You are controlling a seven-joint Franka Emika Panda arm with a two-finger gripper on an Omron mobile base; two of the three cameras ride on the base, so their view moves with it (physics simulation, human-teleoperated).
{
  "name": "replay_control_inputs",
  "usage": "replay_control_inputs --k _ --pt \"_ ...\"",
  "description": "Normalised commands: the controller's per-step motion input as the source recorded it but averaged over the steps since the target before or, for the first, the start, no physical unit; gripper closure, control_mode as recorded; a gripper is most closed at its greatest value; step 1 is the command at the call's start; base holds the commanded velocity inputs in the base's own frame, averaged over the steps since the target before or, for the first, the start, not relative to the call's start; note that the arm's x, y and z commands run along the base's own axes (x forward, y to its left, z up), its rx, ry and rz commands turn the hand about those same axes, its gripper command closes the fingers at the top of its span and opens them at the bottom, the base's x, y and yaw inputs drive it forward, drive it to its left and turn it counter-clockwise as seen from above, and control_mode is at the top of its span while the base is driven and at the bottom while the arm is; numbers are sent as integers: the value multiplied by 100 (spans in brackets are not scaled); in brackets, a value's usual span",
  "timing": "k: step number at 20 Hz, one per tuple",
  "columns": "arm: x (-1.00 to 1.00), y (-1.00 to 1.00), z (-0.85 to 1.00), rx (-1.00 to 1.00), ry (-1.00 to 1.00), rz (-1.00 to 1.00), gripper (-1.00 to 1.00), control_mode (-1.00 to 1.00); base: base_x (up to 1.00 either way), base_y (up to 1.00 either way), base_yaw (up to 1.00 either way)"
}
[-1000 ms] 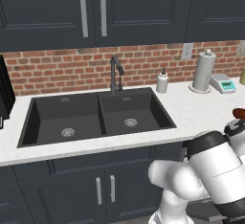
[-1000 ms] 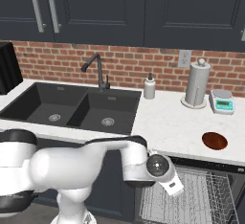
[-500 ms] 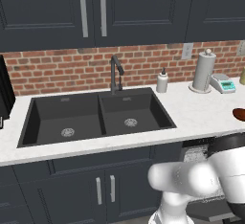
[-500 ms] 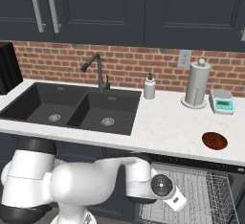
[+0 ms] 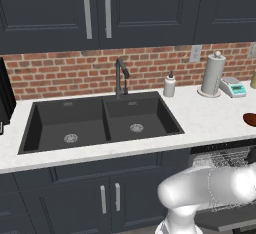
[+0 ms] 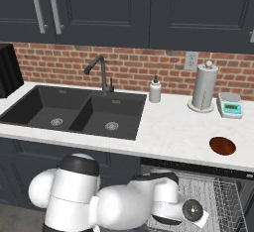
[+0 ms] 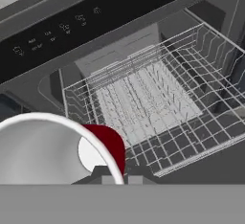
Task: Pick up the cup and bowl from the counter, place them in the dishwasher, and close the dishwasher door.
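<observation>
Cup [image 7: 103, 146] was clamped in the gripper [image 7: 115, 177] — fingers pinched on its wall, red side and white rim right up against the hand camera, mouth facing back toward the lens. It hung over the rack [image 7: 158, 103] of the open dishwasher [image 7: 57, 36], above the rack's near-left part, not yet resting on the wires as far as I could tell. The relation that mattered: the rack lay straight ahead of and below the fingers, so my read was the next move only needed a short lowering along the gripper's own line before letting go. Whether the cup was upright or tilted relative to the rack was hard to judge from that close.

Bowl [image 6: 222, 145] sat on the counter [image 6: 168, 127] well right of the sink [image 6: 74, 112], above the dishwasher opening — untouched, so roughly the first half of the loading was in hand. Door was down; the control panel was plainly in frame.
</observation>
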Motion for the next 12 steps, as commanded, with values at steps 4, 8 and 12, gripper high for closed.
replay_control_inputs --k 4,8,12 --pt "10 -31 -38 0 -1 26 100 -100 0 0 0" --pt "36 0 -58 -2 -1 16 100 -100 0 0 0" --pt "37 0 -52 -6 -2 11 100 -100 0 0 0"
